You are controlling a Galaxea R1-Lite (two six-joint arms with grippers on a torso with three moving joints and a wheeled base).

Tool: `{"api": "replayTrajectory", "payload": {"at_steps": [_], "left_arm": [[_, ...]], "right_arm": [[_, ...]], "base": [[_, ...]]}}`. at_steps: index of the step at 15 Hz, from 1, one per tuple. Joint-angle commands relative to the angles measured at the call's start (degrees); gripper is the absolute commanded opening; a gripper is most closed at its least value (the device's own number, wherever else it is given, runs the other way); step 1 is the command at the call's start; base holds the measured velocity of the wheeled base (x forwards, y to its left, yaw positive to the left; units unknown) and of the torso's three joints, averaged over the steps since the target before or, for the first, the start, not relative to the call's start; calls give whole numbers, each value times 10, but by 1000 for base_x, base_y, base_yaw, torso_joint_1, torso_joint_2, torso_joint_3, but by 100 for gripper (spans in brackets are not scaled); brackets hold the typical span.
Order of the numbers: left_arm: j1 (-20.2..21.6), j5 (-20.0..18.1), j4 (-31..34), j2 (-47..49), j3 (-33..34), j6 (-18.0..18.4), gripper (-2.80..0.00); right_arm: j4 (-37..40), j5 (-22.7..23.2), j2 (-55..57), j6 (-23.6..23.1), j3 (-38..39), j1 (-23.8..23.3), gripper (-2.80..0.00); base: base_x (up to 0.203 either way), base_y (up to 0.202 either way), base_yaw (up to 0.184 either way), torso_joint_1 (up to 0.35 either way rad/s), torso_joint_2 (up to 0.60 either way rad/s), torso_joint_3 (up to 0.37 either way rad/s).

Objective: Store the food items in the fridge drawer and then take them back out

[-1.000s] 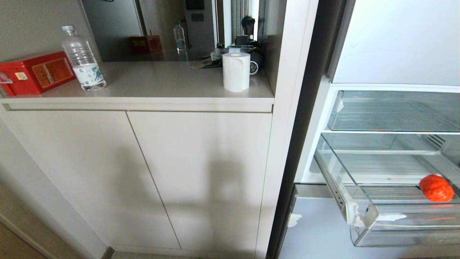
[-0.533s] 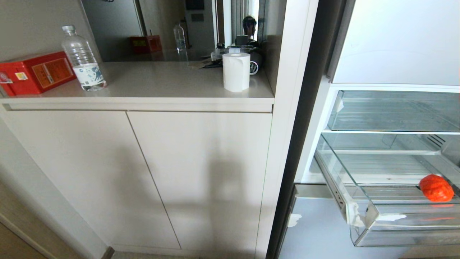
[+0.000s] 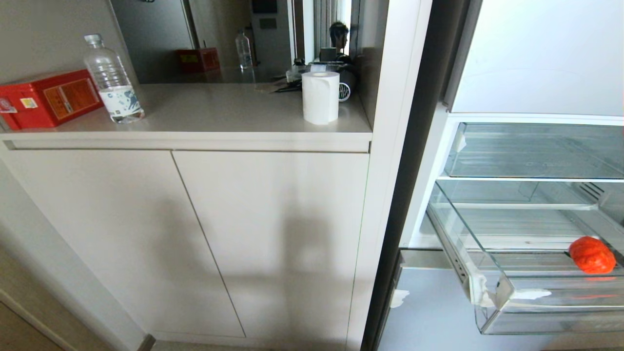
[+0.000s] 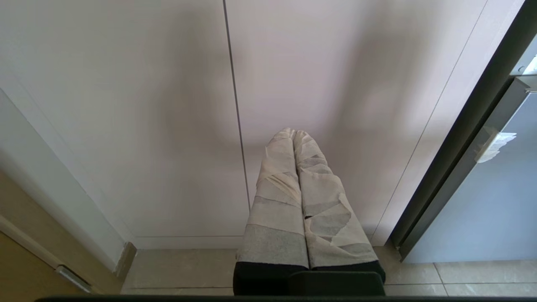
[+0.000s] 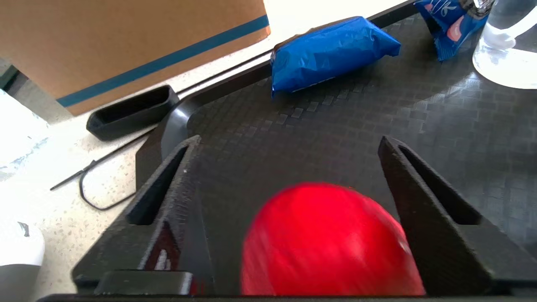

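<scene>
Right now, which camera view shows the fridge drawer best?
The head view: the fridge drawer is pulled out at the lower right, with one red-orange food item inside. The left wrist view shows cabinet doors, floor and the fridge's edge, but not the drawer; the right wrist view shows a dark tray, no drawer.

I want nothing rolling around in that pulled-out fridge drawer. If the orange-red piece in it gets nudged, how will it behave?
The orange-red piece looks rounded and lumpy, so it would probably wobble rather than roll far. The fridge drawer has a ridged floor that may check sliding. It looks firm, likely keeping its shape.
</scene>
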Motion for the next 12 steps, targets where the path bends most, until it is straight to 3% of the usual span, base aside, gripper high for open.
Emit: {"api": "replayTrajectory", "payload": {"at_steps": [1, 7, 8, 12], "left_arm": [[0, 0, 0, -1, 0, 0, -280], [0, 0, 0, -1, 0, -1, -280], [0, 0, 0, -1, 0, 0, -280], [0, 0, 0, -1, 0, 0, -280]], "right_arm": [[-1, 1, -6, 3, 1, 0, 0], [2, 9, -128, 41, 57, -6, 0], [2, 12, -167, 54, 79, -6, -280], [2, 29, -325, 130, 148, -12, -280]], "base": [[0, 0, 0, 0, 0, 0], [0, 0, 0, 0, 0, 0], [0, 0, 0, 0, 0, 0], [0, 0, 0, 0, 0, 0]]}}
